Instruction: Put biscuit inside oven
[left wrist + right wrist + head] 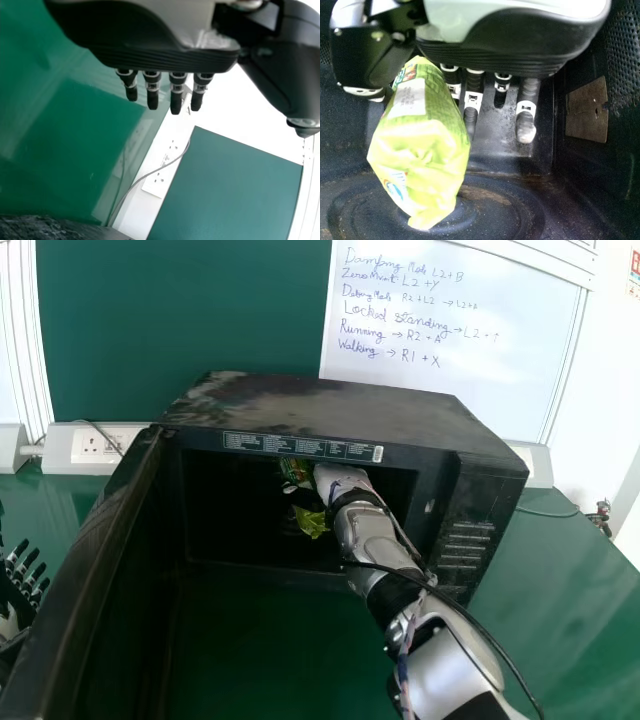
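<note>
Your right hand point(335, 482), head view: inside the boxy black oven point(320, 405) with the crinkly yellow-green biscuit packet point(311, 522). Your left hand point(12, 592): left edge, fingers relaxed. Left wrist view: glossy green desk point(65, 135), white socket strip point(162, 172). Right wrist view: you have the packet pinched between thumb and fingers.

biscuit point(422, 145) in oven point(330, 405) | oven on table point(570, 610) | whiteboard point(450, 380) behind oven

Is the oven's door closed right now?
No, the door stands open at the head view's left, and the robot's right arm extends through the opening of the oven.
</note>
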You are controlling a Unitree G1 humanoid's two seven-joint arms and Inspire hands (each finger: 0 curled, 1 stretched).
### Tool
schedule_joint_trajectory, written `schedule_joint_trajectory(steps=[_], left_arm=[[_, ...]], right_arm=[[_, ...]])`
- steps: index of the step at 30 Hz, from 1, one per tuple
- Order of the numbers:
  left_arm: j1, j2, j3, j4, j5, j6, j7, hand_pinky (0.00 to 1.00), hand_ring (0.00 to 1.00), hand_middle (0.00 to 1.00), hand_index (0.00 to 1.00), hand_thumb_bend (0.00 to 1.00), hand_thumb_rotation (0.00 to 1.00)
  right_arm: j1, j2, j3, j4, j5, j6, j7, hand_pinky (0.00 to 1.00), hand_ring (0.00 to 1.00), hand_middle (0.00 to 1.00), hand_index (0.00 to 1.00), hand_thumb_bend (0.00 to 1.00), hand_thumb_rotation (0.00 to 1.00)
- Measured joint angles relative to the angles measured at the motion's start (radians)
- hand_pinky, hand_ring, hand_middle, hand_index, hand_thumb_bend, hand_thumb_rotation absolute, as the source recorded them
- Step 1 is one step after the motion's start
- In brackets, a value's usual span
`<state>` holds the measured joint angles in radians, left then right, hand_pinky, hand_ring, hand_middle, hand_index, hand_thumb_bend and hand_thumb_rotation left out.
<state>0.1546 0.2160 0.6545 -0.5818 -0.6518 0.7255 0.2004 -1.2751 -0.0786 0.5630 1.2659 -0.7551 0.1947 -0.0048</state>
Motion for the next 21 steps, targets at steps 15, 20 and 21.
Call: schedule_joint_trajectory(steps=[15, 20, 21], left_arm=[[0.001, -0.002, 0.001, 0.031, -0.018, -0.021, -0.012, 0.74, 0.76, 0.78, 0.50, 0.50, 0.05], [0.001, -0.002, 0.001, 0.035, -0.018, -0.030, -0.016, 0.74, 0.76, 0.78, 0.50, 0.50, 0.05], [0.001, -0.002, 0.001, 0.036, -0.018, -0.031, -0.016, 0.73, 0.75, 0.77, 0.50, 0.50, 0.05]], right_arm=[[-0.016, 0.008, 0.014, 0.009, 0.000, 0.045, 0.089, 0.28, 0.39, 0.41, 0.51, 0.53, 0.00], [-0.017, 0.008, 0.013, 0.007, 0.001, 0.045, 0.089, 0.37, 0.51, 0.50, 0.49, 0.53, 0.00], [-0.018, 0.008, 0.013, 0.007, 0.001, 0.045, 0.089, 0.40, 0.55, 0.50, 0.48, 0.53, 0.00]])
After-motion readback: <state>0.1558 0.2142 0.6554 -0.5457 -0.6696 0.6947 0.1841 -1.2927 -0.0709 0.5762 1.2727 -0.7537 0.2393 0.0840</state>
